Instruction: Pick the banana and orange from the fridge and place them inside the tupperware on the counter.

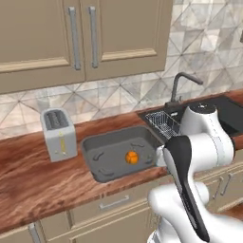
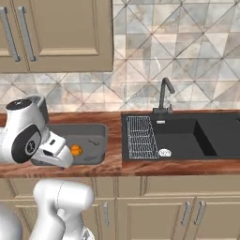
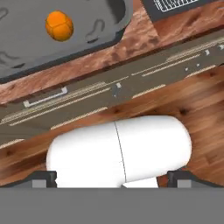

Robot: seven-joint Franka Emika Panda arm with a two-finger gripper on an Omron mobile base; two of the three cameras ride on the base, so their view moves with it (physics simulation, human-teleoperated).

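Observation:
The orange (image 1: 132, 157) (image 2: 76, 150) (image 3: 59, 25) lies inside the dark-grey tupperware (image 1: 97, 163) (image 2: 93, 133) (image 3: 94, 15), toward its right end. The tupperware sits on the wood-grain counter (image 1: 33, 182) (image 2: 115, 164) (image 3: 83, 65). My gripper (image 3: 111, 180) hangs in front of the counter edge and points down past the cabinets toward the floor. Its fingertips (image 3: 43, 179) stand wide apart, open and holding nothing. The hand (image 2: 54, 149) is just left of the orange in the right base view. The banana and the fridge are out of view.
A silver toaster (image 1: 58, 134) stands left of the tupperware. To the right are a wire rack (image 1: 163, 123) (image 2: 140, 136), a black sink (image 2: 187, 136) and a faucet (image 1: 182, 85). Beige drawers with a bar handle (image 3: 43, 98) lie below the counter, above the plank floor (image 3: 205, 100).

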